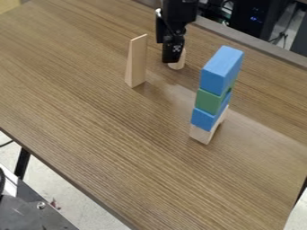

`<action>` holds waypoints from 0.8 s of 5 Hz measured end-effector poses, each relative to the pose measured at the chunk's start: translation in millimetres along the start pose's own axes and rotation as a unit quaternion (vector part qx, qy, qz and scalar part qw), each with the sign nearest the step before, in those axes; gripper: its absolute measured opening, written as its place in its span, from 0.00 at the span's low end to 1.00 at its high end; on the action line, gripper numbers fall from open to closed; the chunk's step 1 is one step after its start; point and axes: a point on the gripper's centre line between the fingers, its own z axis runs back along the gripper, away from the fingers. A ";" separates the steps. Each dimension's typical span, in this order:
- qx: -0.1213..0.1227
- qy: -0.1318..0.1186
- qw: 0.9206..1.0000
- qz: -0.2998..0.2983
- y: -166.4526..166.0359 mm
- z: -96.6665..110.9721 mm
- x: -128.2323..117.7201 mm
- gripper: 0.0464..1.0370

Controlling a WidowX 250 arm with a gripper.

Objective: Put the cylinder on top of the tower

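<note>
The black gripper (172, 53) hangs over the upper middle of the table, at the pale wooden cylinder (177, 64). It covers much of the cylinder, whose lower end shows below and right of it. Whether it holds the cylinder is unclear. To the right and nearer the camera stands the tower (209, 100): a natural wood piece with a notch at the bottom, then a blue block, a green block and a larger blue block (221, 69) on top.
A tall, tapered wooden block (137, 62) stands upright just left of the gripper. The wood-grain table (114, 139) has its front edge running from the left down to the bottom. Dark equipment (255, 18) lies beyond the far edge.
</note>
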 end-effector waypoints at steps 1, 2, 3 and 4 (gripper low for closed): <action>0.015 -0.005 1.000 -0.007 5.7 -4.1 6.3 0.96; 0.020 -0.009 1.000 -0.008 13.9 -8.1 13.8 0.96; 0.022 -0.013 1.000 -0.007 18.9 -9.3 18.6 0.96; 0.021 -0.013 1.000 -0.007 21.6 -11.8 21.0 0.96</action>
